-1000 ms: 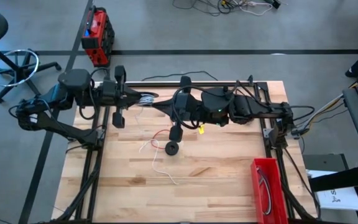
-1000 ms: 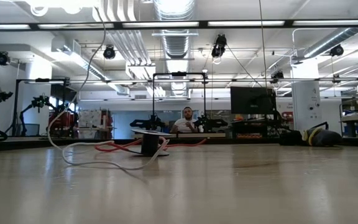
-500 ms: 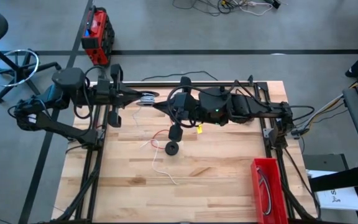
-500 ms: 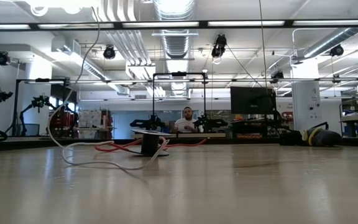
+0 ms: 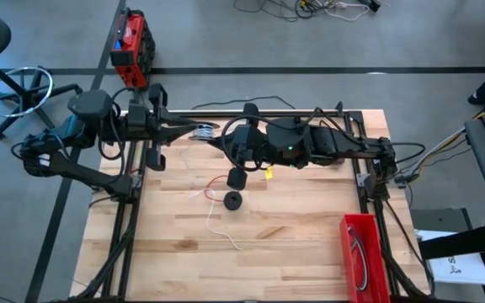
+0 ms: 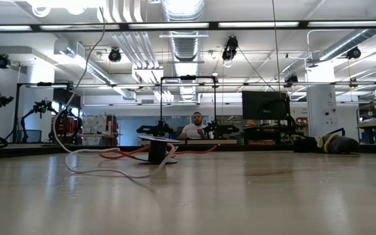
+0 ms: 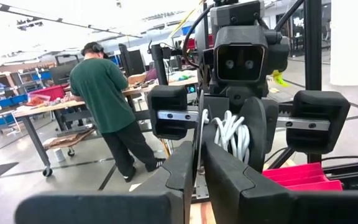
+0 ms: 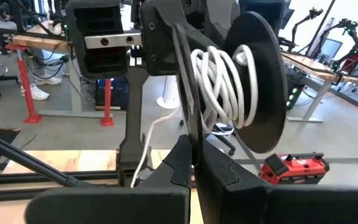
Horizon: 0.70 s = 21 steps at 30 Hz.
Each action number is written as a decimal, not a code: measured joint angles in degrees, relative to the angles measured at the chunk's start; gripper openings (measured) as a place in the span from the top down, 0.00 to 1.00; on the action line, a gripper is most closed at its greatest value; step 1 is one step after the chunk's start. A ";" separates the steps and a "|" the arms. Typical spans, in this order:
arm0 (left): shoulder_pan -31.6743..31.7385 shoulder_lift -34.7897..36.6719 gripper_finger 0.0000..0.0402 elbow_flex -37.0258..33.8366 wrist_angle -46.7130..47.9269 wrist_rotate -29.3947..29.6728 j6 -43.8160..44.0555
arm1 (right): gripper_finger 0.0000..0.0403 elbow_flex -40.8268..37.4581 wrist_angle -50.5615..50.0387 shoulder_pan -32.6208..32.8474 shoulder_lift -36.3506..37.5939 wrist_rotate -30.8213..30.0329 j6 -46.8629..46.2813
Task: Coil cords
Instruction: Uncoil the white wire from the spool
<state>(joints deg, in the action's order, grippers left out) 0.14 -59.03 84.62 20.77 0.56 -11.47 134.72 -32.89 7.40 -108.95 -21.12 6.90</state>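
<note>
A black spool [image 8: 257, 93] wound with the white cord [image 8: 219, 87] hangs above the table's far middle, between my two grippers. My right gripper [image 5: 218, 141] is shut on the spool. My left gripper [image 5: 194, 132] faces it, shut on the rim of the spool's farther flange. The cord's loose length [image 5: 213, 217] runs down and trails in loops across the table. A red cord [image 5: 217, 180] lies on the table beside a second black spool [image 5: 233, 200], which stands on its flat end. My left gripper pinches the rim of the spool's farther flange between its two fingers, coming level from the table's left. Below the fingers the cord hangs slack to the table. My right gripper pinches the rim of the spool's nearer thin flange [image 8: 187, 118] between its two fingers, coming level from the table's right. The spool is lifted clear of the table, its axis lying level.
A red bin [image 5: 362, 252] with a dark cord in it stands at the table's near right corner. A red toolbox [image 5: 130, 49] sits on the floor beyond the far left. People are at benches in the room behind.
My left gripper has shifted a little toward the table's far edge, still shut on the spool's farther flange. The hanging part of the white cord has swung slightly. The spool stays held in the air.
</note>
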 joint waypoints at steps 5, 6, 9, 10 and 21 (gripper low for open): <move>0.00 -0.82 0.90 0.09 -0.10 0.36 0.18 | 1.00 0.00 0.05 0.00 0.00 0.01 0.43; 0.00 -0.98 0.90 0.09 -0.08 0.41 0.19 | 1.00 0.00 0.05 0.00 0.00 0.00 0.55; 0.00 -1.22 0.88 0.09 0.01 2.24 0.15 | 1.00 0.00 0.14 0.00 0.00 -0.13 0.61; 0.00 -1.22 0.88 0.09 0.16 3.12 0.11 | 1.00 0.00 0.16 0.00 0.00 -0.31 0.65; 0.00 -0.65 0.99 0.09 3.47 3.64 0.08 | 0.99 0.00 0.15 -0.02 0.09 0.12 1.24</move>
<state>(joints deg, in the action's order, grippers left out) 0.14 -59.68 84.71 24.24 4.19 -11.39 134.72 -32.75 7.38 -108.86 -21.00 8.14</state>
